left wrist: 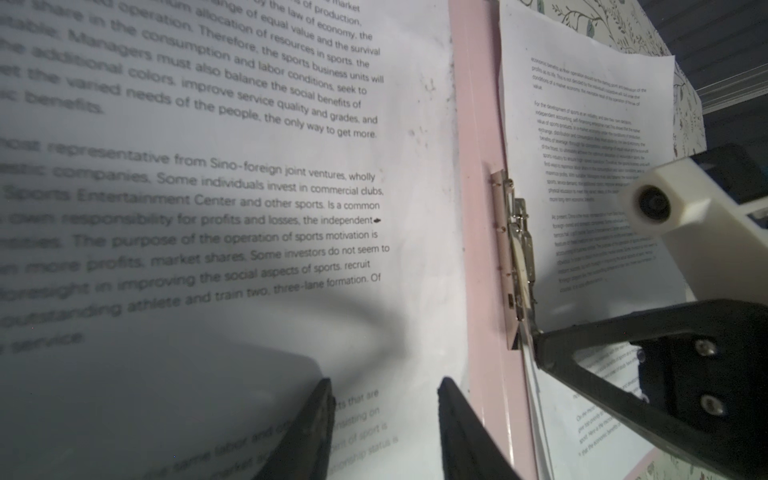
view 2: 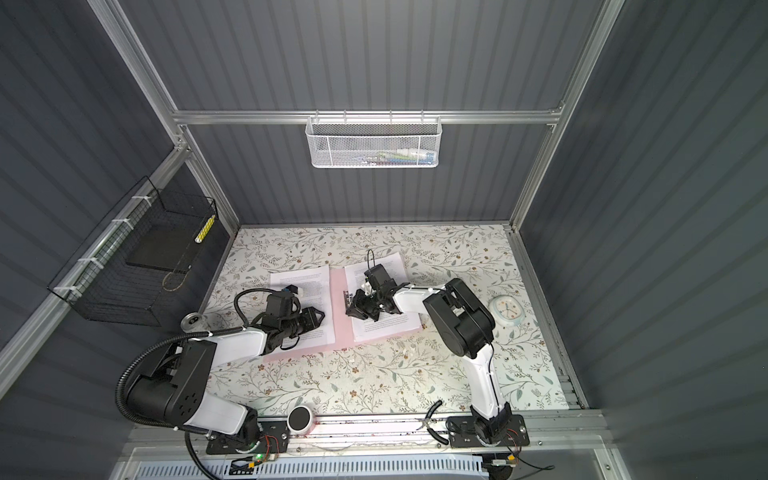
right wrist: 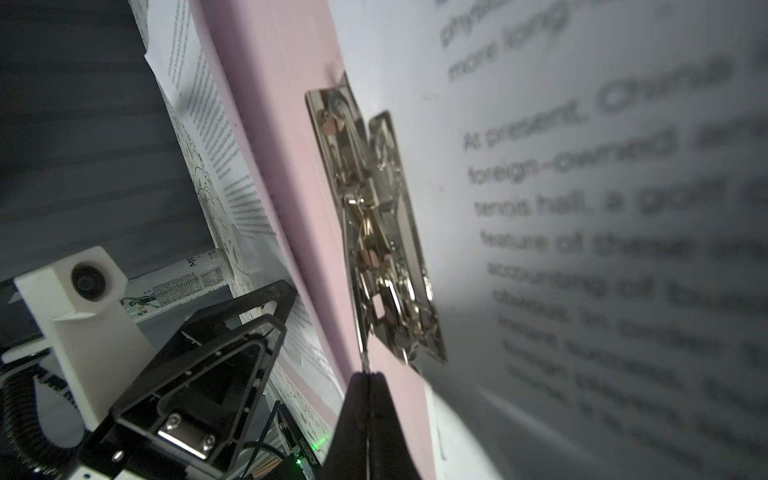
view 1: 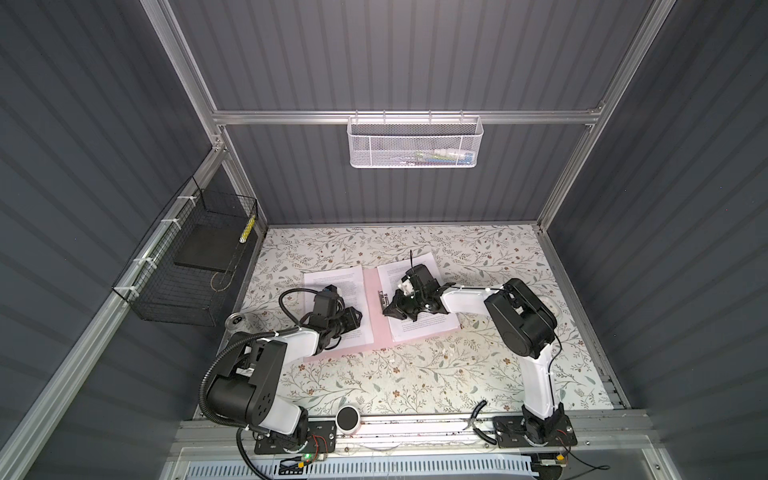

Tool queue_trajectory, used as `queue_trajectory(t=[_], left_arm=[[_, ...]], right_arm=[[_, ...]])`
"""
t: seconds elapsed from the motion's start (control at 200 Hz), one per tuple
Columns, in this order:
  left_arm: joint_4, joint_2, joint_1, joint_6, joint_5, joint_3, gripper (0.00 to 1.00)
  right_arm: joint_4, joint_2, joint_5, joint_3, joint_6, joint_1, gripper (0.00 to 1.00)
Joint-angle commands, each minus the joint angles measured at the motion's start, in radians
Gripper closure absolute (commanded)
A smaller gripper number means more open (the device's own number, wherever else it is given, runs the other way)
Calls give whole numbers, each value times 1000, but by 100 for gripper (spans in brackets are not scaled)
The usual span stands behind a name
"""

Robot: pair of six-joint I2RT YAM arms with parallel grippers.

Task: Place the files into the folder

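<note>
Nearby, can [view 2: 192, 321], clock [view 2: 508, 311], left fingers [left wrist: 307, 428] parted over files [left wrist: 208, 166], right fingers [right wrist: 386, 424] clenched at clip [right wrist: 374, 232].

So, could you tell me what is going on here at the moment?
Two robot arms are filing printed sheets into a pink folder that lies open on the table. The left sheet lies on its left cover, the right sheet on its right cover beside the metal clip. The right gripper is shut at the clip's end, seemingly pinching its thin lever. The left gripper hangs open just over the left sheet, holding nothing.
</note>
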Motion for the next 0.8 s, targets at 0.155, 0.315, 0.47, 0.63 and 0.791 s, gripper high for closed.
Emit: queue_trajectory(t=[0.155,0.315,0.47,0.63,0.791], left_arm=[[-141,56,13,19,7,-27,57],[-137,53,22,19,16,-32,57],[-131,55,32,16,30,-35,57],[-130,55,38,15,35,-36,57],[-129,63,38,17,41,-32,57]], right_arm=[[-251,103,182,-49,-61,-5,100],[-265,111,201,-55,-82,-5,100],[-301,116,257,-50,-115,-5,100],[-292,123,262,-67,-121,-6,100],[-293,149,248,-54,-125,-5,100]])
